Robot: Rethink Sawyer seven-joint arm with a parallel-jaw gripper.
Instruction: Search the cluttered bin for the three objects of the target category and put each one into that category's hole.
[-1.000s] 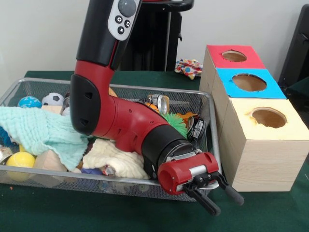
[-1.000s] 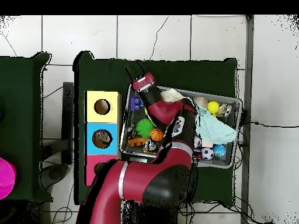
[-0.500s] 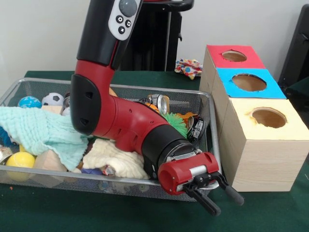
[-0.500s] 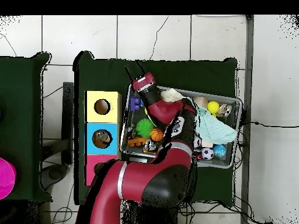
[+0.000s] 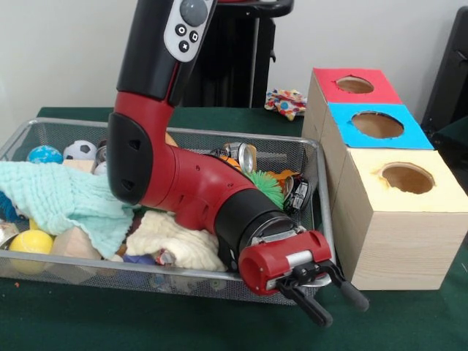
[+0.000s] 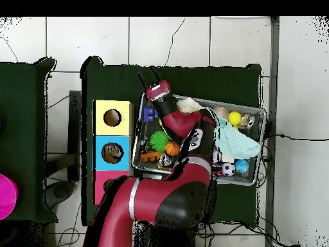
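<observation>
My gripper [image 5: 344,312] hangs open and empty just past the front right corner of the wire mesh bin [image 5: 324,212], low over the green table. From overhead, the gripper [image 6: 146,75] points away from the bin [image 6: 259,128], beside the yellow box. In the bin lie a teal cloth [image 5: 58,201], a cream cloth [image 5: 172,241], a yellow ball [image 5: 31,241], a soccer ball [image 5: 79,150], a blue ball [image 5: 44,154], a green spiky ball [image 5: 269,186] and a drinks can [image 5: 241,154]. My arm hides the middle of the bin.
Three wooden boxes stand right of the bin, each with a round hole: yellow [image 5: 406,178], blue [image 5: 377,124] and red [image 5: 355,85]. A colourful toy [image 5: 285,102] lies on the table behind the bin. A crushed can [image 5: 296,194] rests against the bin's right wall.
</observation>
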